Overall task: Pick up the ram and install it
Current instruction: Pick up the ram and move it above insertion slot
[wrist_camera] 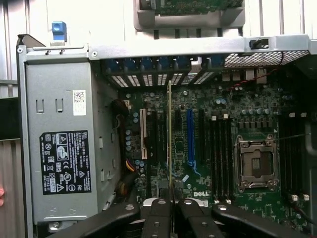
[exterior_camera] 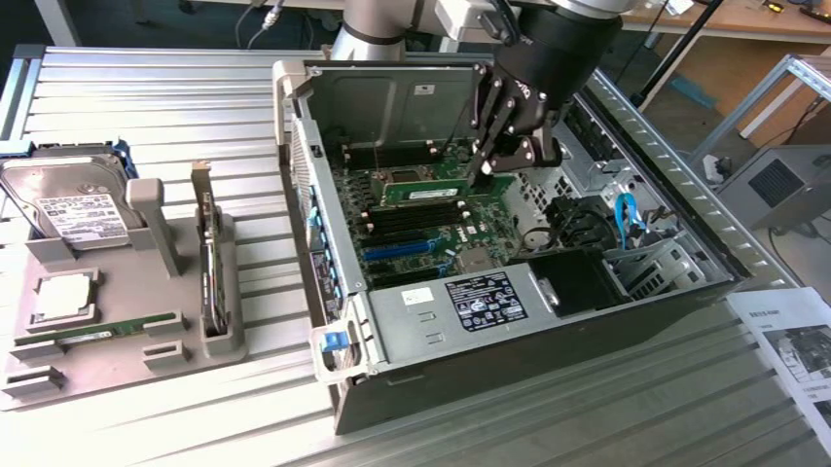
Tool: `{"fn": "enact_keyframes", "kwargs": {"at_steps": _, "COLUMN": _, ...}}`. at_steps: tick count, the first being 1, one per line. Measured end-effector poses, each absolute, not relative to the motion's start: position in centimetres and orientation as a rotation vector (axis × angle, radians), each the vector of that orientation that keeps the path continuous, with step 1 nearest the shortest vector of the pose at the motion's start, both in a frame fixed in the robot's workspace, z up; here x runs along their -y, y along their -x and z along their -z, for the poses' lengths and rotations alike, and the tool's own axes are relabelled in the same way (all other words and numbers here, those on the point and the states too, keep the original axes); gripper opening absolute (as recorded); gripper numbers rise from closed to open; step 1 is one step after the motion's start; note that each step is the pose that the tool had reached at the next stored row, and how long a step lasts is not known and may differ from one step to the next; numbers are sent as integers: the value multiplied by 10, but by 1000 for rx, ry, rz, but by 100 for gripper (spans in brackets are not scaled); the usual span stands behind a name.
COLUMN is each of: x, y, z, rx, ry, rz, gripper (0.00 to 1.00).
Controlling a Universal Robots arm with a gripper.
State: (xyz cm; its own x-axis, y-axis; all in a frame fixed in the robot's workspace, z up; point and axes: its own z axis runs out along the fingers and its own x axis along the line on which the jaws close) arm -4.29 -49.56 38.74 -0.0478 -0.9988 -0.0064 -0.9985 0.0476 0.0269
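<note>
**Item 1.** Long, narrow green circuit-board ram stick (exterior_camera: 435,193) with a pale label. Held on edge inside the open grey metal computer case (exterior_camera: 546,326), over the black memory slots (exterior_camera: 413,219) of the green motherboard (exterior_camera: 491,206). Seen edge-on in the wrist view as a thin vertical line (wrist_camera: 170,148). Possibly just clear of the slots; contact cannot be told.

**Item 2.** Black 2-finger gripper (exterior_camera: 491,163), closed to a narrow gap on 1 end of the ram stick, 1 finger against each face (wrist_camera: 171,210).

**Item 3.** Grey boxy power supply with a black label (exterior_camera: 442,304), in the case beside the motherboard.

**Item 4.** Grey moulded parts tray (exterior_camera: 162,355), outside the case at the exterior view's left, on the ribbed metal table (exterior_camera: 156,97). Contents:
- 1 silver hard drive with a white label (exterior_camera: 72,209)
- 1 upright expansion card (exterior_camera: 208,258)
- 1 spare green memory stick (exterior_camera: 97,332), standing on edge
</note>
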Motion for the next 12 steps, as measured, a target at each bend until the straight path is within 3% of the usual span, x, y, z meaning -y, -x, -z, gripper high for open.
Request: {"fn": "enact_keyframes", "kwargs": {"at_steps": 12, "x": 477, "y": 43, "z": -387, "rx": 2264, "ry": -2158, "rz": 37, "gripper": 12}}
